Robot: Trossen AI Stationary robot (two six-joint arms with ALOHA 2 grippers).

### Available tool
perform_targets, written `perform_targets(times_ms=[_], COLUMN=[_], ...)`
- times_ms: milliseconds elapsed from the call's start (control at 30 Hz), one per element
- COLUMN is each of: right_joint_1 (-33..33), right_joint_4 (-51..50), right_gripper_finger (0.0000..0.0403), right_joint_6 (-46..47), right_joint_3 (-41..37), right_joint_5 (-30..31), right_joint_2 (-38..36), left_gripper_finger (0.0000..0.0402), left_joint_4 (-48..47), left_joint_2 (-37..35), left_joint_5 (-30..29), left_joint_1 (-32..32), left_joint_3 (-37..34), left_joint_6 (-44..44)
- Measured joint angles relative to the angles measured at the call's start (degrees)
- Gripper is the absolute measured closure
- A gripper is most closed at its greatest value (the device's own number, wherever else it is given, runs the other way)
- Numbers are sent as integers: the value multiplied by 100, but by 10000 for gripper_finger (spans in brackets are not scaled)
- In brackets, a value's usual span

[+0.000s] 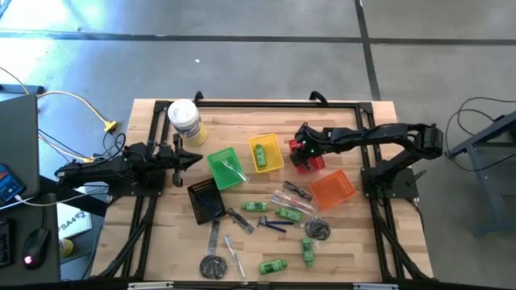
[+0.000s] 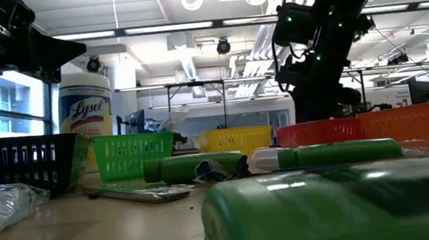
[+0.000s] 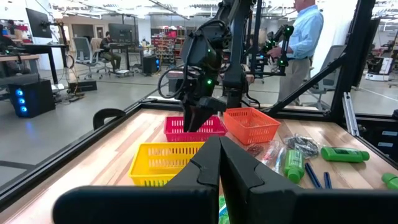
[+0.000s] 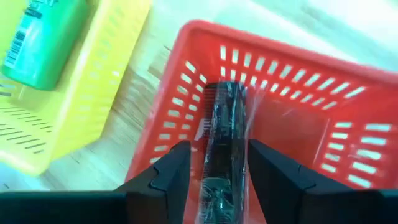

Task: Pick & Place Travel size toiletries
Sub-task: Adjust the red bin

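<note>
Black wrapped comb [image 4: 222, 143] is seen lying inside the red basket [image 4: 292, 118], below the parted fingers of the right gripper [image 4: 214, 165], not gripped. Yellow basket [image 4: 81, 93] just left holds a green bottle [image 4: 43, 40]. Left gripper [image 3: 219, 163] is closed, parked at table's left.

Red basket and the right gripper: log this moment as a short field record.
right gripper: open, over the red basket
red basket contents: a dark comb in clear wrap, lying free between the open fingers
yellow basket: beside the red one, holds one green bottle
orange basket: on the near side of the red one
left gripper: shut, waiting at the table's left, near the green basket
still on table: green bottles, blue razor, wrapped items
</note>
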Motion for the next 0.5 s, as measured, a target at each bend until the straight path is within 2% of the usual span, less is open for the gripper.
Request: perform_targets(times_ms=[200, 300, 400, 500], right_joint_1=[162, 323, 581, 863], right_joint_4=[-1071, -1701, -2255, -2520], right_gripper_finger=[252, 252, 252, 252], right_joint_6=[-432, -1124, -2118, -3143], right_joint_3=[628, 1019, 1382, 1572], right_joint_5=[467, 543, 344, -148], right_joint_2=[0, 0, 0, 0], left_gripper_finger=[402, 402, 402, 402], left_joint_4=[-53, -108, -133, -132], left_joint_2=[0, 1, 0, 1], left_joint_5=[0, -1, -4, -6], left_joint_1=[0, 0, 0, 0], left_joint_3=[0, -2, -2, -2], left_joint_6=[1, 1, 32, 54])
